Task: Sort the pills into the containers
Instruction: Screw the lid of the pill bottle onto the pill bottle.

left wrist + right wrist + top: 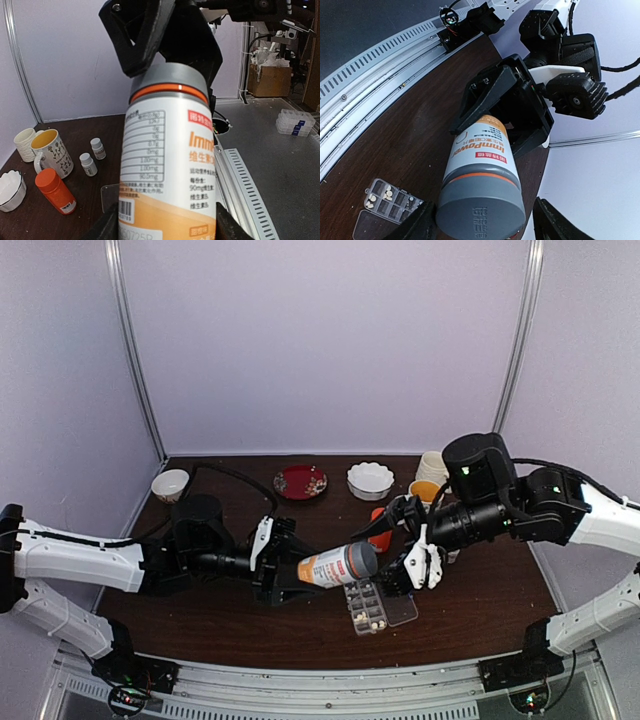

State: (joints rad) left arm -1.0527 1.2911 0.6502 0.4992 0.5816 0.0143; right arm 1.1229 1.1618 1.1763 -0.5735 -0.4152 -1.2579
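A: Progress on the sort?

B: Partial. The pill box (415,202) lies open on the table, at the lower left of the right wrist view and just below centre in the top view. A few pills (371,199) sit in the cells at one end. Apart from some small dark bits at the other end, the other compartments (400,197) I can make out look empty. The pills number about half a dozen.

A: Where would more pills come from?

B: My judgement is the grey-capped bottle (335,566), at the centre of the top view and just above the box in the frame. Its cap (480,212) is on, so nothing can pour yet. As I read it, what is left is to uncap it, tip out the pills and spread them over the empty cells.

A: Left arm?

B: It enters from the left edge of the top view with the forearm roughly level. The left gripper (295,572) is clamped on the bottle's lower body. The bottle lies nearly horizontal, cap toward the right of the frame.

A: Right arm?

B: It enters from the right edge, wrist bent in toward centre, and meets the cap end-on. The right gripper (486,226) has its jaws apart, one finger on each side of the cap. The finger at the frame's lower right shows a clear gap. The one at lower left is close to the cap, but I cannot tell if it touches. There is no grip on the cap yet.
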